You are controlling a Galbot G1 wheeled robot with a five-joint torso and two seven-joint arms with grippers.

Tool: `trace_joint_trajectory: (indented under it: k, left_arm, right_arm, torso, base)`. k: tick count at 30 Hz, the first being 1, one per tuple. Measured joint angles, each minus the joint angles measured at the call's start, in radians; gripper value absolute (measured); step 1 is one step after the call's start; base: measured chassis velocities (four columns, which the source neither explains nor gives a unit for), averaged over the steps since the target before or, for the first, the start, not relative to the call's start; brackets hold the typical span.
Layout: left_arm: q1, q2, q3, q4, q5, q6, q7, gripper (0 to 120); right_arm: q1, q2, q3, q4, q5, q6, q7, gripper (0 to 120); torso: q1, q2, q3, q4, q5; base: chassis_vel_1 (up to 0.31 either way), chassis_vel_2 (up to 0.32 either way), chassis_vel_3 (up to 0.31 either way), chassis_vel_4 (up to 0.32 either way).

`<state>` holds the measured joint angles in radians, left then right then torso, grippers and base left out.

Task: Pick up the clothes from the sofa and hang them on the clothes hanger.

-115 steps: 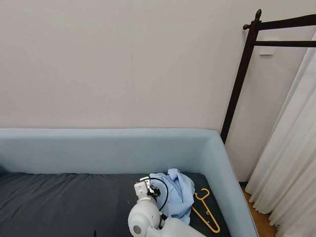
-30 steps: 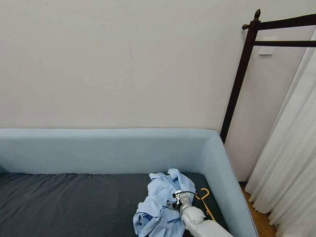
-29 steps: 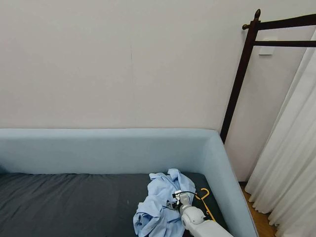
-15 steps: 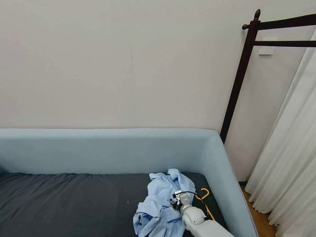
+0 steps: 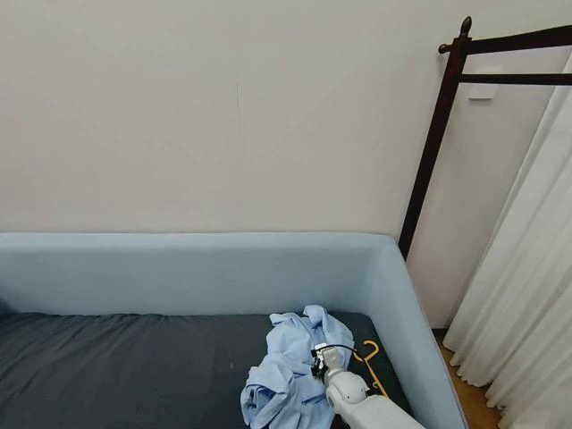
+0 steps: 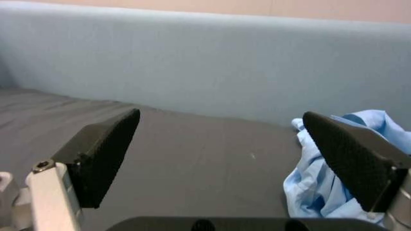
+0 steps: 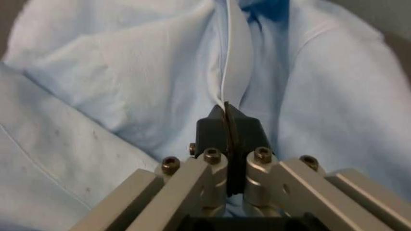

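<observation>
— Plain pale wall [image 5: 223, 116] behind, light blue sofa [image 5: 179, 268] across the bottom, dark seat cushion [image 5: 107, 366] filling the low left.
— And on the seat's right end, a pale blue shirt [image 5: 288, 374], crumpled in a heap, near the armrest [image 5: 402, 322].
— Right gripper [image 5: 315, 359] down on that heap. Black fingers [image 7: 212, 130] pressed together, pinching a fold of the fabric.
— Tight grip, yes. Yellow hanger [image 5: 368, 354] lying flat on the seat just beside the shirt, on the armrest side.
— Left gripper [image 6: 221, 113] low over the dark seat, spread wide, facing the sofa's back, with the shirt farther along.
— Dark wooden clothes rack [image 5: 435, 143] standing past the sofa's right end, against the wall. White curtain [image 5: 527, 304] right beside it.
— Well apart from the shirt, that rack. Shirt resting on the sofa, not on the rack.
</observation>
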<state>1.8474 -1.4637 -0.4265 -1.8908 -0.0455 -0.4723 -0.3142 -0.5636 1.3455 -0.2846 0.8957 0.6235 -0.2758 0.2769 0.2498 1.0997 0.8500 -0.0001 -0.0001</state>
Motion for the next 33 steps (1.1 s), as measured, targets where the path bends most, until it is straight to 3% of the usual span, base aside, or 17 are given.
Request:
trace_joint_trajectory:
  k: [5, 7, 8, 12, 17, 26, 33]
  left_arm:
    - [-0.008, 0.017, 0.002, -0.014, 0.008, 0.007, 0.001, 100]
    - [-0.017, 0.023, 0.001, -0.020, 0.010, 0.013, 0.002, 100]
    - [-0.017, 0.023, 0.001, -0.020, 0.010, 0.013, 0.002, 100]
    - [-0.021, 0.024, 0.000, -0.039, 0.010, 0.020, 0.002, 100]
    - [-0.021, 0.027, -0.002, -0.051, 0.008, 0.021, 0.003, 100]
    - [-0.014, 0.036, 0.002, -0.074, 0.009, 0.021, 0.007, 100]
    - [-0.003, 0.064, -0.001, -0.100, 0.009, 0.024, 0.015, 100]
  right_arm:
    - [-0.003, -0.037, 0.000, 0.167, 0.106, -0.060, 0.096, 0]
    - [-0.002, -0.054, 0.018, 0.324, 0.231, -0.119, 0.190, 0]
    - [-0.002, -0.054, 0.018, 0.324, 0.231, -0.119, 0.190, 0]
    - [0.005, -0.077, 0.100, 0.565, 0.424, -0.195, 0.367, 0]
    - [0.021, -0.119, 0.152, 0.740, 0.544, -0.213, 0.515, 0]
    - [0.123, -0.242, 0.336, 1.134, 0.939, -0.216, 0.951, 0]
    - [0.157, -0.331, 0.415, 1.334, 1.080, -0.195, 1.098, 0]
  torso:
    - [0.000, 0.000, 0.000, 0.0000, 0.0001]
    - [0.000, 0.000, 0.000, 0.0002, 0.0002]
    - [0.000, 0.000, 0.000, 0.0002, 0.0002]
    - [0.000, 0.000, 0.000, 0.0001, 0.0001]
    - [0.000, 0.000, 0.000, 0.0000, 0.0001]
    - [0.000, 0.000, 0.000, -0.0001, 0.0001]
    - [0.000, 0.000, 0.000, 0.0000, 0.0004]
  base:
    - [0.000, 0.000, 0.000, 0.000]
    - [0.000, 0.000, 0.000, 0.000]
    - [0.000, 0.000, 0.000, 0.000]
    - [0.000, 0.000, 0.000, 0.000]
    - [0.000, 0.000, 0.000, 0.000]
    - [0.000, 0.000, 0.000, 0.000]
    - [0.000, 0.000, 0.000, 0.000]
